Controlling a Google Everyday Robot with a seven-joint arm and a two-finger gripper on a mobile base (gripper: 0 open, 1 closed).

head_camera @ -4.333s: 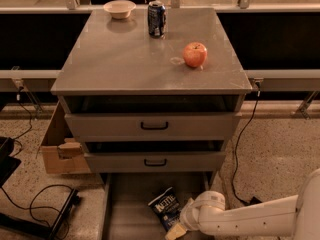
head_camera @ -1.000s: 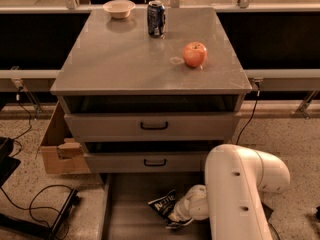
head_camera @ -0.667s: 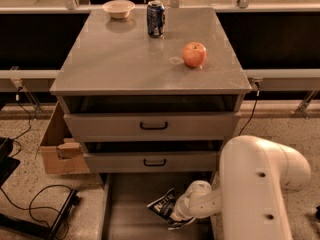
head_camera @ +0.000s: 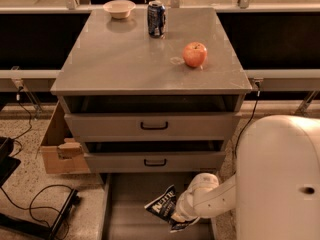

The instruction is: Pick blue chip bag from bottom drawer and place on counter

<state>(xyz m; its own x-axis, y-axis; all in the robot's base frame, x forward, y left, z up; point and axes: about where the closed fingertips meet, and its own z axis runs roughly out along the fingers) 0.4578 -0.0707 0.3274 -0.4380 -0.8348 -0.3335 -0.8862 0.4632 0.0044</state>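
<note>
The blue chip bag (head_camera: 161, 205), dark blue with a white label panel, stands crumpled and tilted over the floor of the open bottom drawer (head_camera: 130, 204). My gripper (head_camera: 176, 215) reaches in from the right at the end of the white arm and is shut on the bag's right side; a corner of the bag pokes out below it. The fingers are mostly hidden by the bag and the wrist. The counter (head_camera: 125, 59) is the grey top of the cabinet, well above the gripper.
On the counter stand a blue soda can (head_camera: 156, 18), a red apple (head_camera: 195, 54) and a pale bowl (head_camera: 119, 8) at the back left. My white body (head_camera: 280, 179) fills the lower right. A cardboard box (head_camera: 62, 151) and cables (head_camera: 35, 204) lie left of the cabinet.
The bag lay flat in the drawer earlier; now it is bunched and tipped up in the gripper. My white body has swung further right and nearer the camera.
</note>
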